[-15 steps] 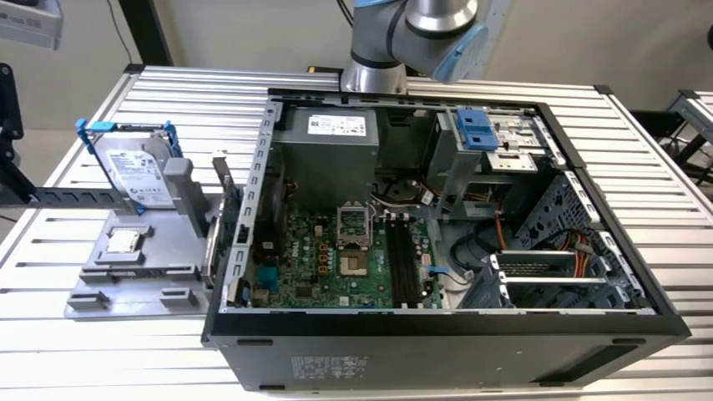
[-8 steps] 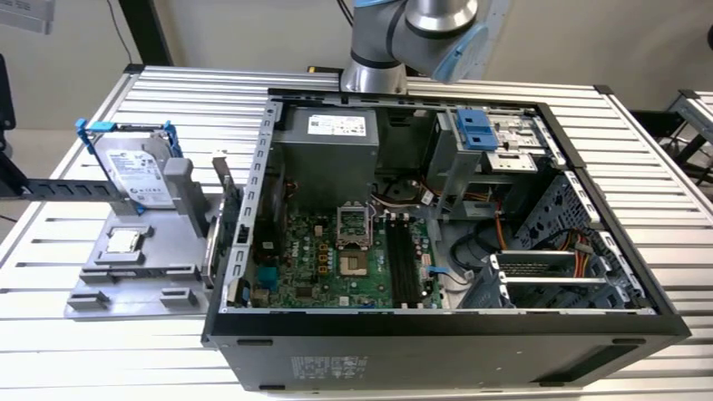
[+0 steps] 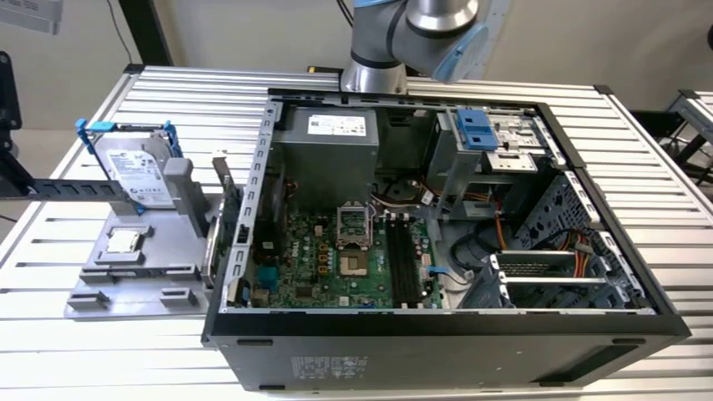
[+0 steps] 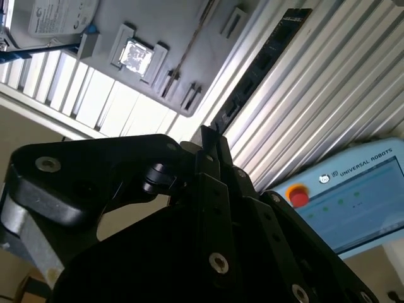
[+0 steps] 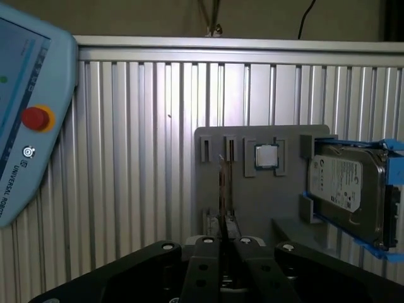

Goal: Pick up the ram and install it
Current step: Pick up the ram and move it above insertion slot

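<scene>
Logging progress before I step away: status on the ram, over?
Hand shut on the ram, clear of the grey holder. Motherboard slots look empty. Nothing seen in the way.

Arm (image 3: 403, 29): silver-grey tubular housing, rounded joint, light blue end cap (image 3: 462, 52), dark band above lower collar.
Gripper (image 5: 222, 237): matte black, angular linkage bars (image 5: 203, 271) narrowing to slim fingers. Silver round-head screws (image 4: 218, 262) along bars in both wrist views.
Second wrist view: broad black rounded bracket (image 4: 76, 183), bare grey metal edge (image 4: 22, 230), black cylindrical pin (image 4: 154, 172).
</scene>
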Available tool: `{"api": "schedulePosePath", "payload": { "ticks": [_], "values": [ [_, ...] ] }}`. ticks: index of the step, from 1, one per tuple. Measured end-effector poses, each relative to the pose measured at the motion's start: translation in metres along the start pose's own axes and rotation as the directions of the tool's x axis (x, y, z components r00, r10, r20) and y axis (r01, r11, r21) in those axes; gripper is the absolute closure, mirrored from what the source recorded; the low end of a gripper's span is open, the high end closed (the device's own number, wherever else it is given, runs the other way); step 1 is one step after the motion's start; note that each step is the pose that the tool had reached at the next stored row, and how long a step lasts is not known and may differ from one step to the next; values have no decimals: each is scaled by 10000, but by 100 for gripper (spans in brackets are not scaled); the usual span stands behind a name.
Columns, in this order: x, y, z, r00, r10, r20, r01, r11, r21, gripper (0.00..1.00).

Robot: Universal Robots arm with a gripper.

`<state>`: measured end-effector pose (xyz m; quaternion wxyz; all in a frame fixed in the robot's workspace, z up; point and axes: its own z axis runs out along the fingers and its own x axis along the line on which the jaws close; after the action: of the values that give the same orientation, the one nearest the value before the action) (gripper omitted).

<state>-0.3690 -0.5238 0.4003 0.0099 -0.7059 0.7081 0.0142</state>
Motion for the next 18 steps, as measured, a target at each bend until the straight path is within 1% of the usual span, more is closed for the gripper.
{"api": "schedulePosePath", "payload": {
  "ticks": [4,6,7,11,18],
  "values": [
    [-1,-150,-1,10000,1,0,-1,10000,-14,100],
    [-1,-213,-1,10000,1,1,-1,10000,-17,100],
    [-1,-223,-1,10000,1,2,-1,10000,-16,100],
    [-4,-226,0,10000,2,0,-2,10000,-17,100],
    [-132,-276,3,10000,2,1,-2,10000,-17,100]
  ]
}}
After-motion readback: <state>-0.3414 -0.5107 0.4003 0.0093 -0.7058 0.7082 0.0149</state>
